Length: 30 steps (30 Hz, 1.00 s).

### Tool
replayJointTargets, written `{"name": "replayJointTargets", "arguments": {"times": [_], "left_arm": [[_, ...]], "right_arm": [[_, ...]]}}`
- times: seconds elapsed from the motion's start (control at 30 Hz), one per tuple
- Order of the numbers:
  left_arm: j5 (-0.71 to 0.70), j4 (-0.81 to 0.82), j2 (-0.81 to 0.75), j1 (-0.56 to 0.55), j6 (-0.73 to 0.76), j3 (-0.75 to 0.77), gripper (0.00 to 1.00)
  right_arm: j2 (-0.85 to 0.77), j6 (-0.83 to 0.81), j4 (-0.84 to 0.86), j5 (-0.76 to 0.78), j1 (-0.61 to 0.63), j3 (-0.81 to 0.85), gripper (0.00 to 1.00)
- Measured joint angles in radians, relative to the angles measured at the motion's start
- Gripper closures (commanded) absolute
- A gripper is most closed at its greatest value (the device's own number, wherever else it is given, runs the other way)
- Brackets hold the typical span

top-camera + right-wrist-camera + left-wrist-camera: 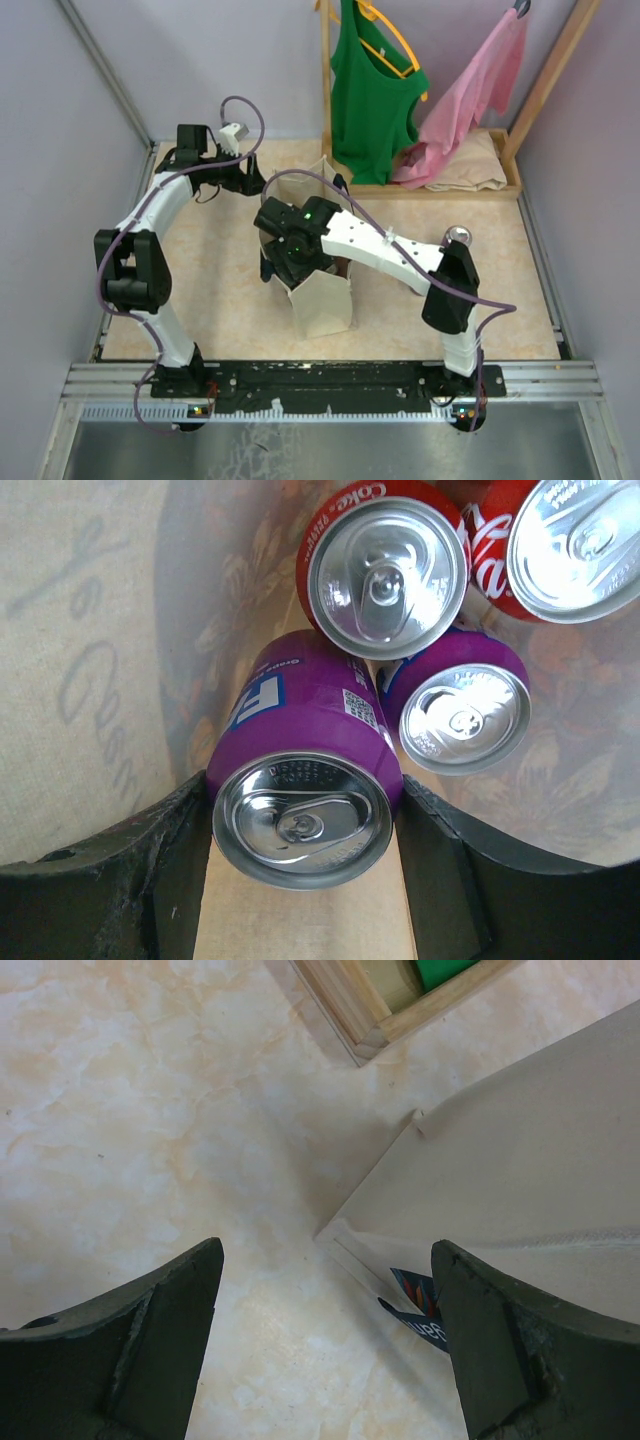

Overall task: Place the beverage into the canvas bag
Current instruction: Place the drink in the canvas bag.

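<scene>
The cream canvas bag (325,305) stands upright mid-table. My right gripper (290,260) reaches down into its mouth. In the right wrist view the right gripper (305,805) is shut on a purple can (300,745), one finger on each side, inside the bag (80,680). Below it stand another purple can (462,715) and two red Coca-Cola cans (385,570). My left gripper (255,183) is open and empty at the bag's far left. In the left wrist view the left gripper (325,1300) hovers over the table beside the bag's corner (530,1160).
A wooden rack (430,185) at the back right holds a green tank top (370,90), a pink garment (470,90) and a folded beige cloth (470,165). Its corner shows in the left wrist view (370,1000). A silver can top (458,237) stands by the right arm.
</scene>
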Motion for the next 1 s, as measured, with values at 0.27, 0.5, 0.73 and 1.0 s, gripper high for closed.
{"name": "replayJointTargets", "arguments": {"times": [0.27,0.5,0.73,1.0], "left_arm": [[0.000,0.007,0.001,0.000,-0.003,0.006,0.10],[0.001,0.007,0.001,0.000,-0.003,0.006,0.10],[0.004,0.007,0.001,0.000,-0.005,0.006,0.10],[0.006,0.007,0.001,0.000,-0.008,0.006,0.10]], "right_arm": [[-0.019,-0.013,0.078,0.009,0.000,-0.070,1.00],[-0.020,-0.022,0.119,0.008,-0.002,-0.119,1.00],[-0.021,-0.027,0.149,0.008,-0.002,-0.161,1.00],[-0.024,-0.035,0.183,0.009,-0.005,-0.197,0.84]]}}
